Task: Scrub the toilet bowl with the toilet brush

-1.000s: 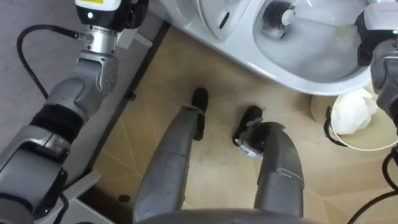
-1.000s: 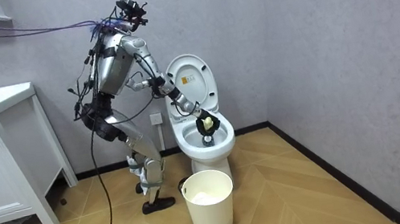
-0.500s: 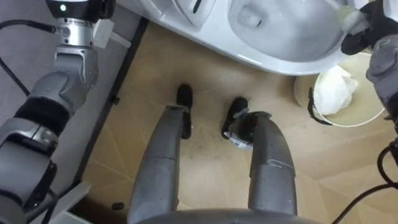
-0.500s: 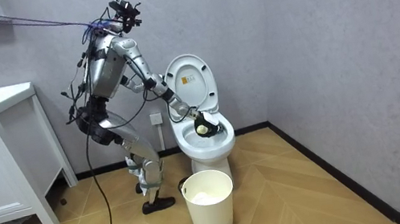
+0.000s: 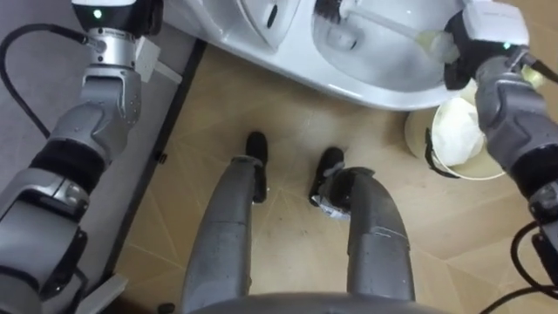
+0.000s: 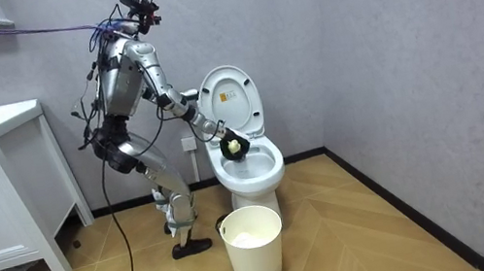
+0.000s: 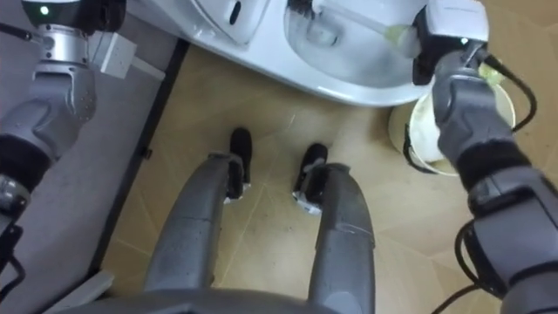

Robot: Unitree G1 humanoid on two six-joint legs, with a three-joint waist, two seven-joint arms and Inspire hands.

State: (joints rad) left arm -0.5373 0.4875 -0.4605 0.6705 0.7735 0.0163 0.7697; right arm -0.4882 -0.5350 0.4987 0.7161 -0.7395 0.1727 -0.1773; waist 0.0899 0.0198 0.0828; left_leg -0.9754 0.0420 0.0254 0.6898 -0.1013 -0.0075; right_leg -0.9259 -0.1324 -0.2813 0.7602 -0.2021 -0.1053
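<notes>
The robot stood bent forward before the white ceramic toilet, its right arm stretched over the bowl's right rim. The right hand was curled tightly round the pale yellowish grip of the long-handled toilet brush. The brush lay slanted across the bowl, its clear shaft running leftward and its dark bristle head down inside near the back. The left arm reached forward along the grey wall. A cream round plastic bin stood just beside the toilet, holding a white bag.
</notes>
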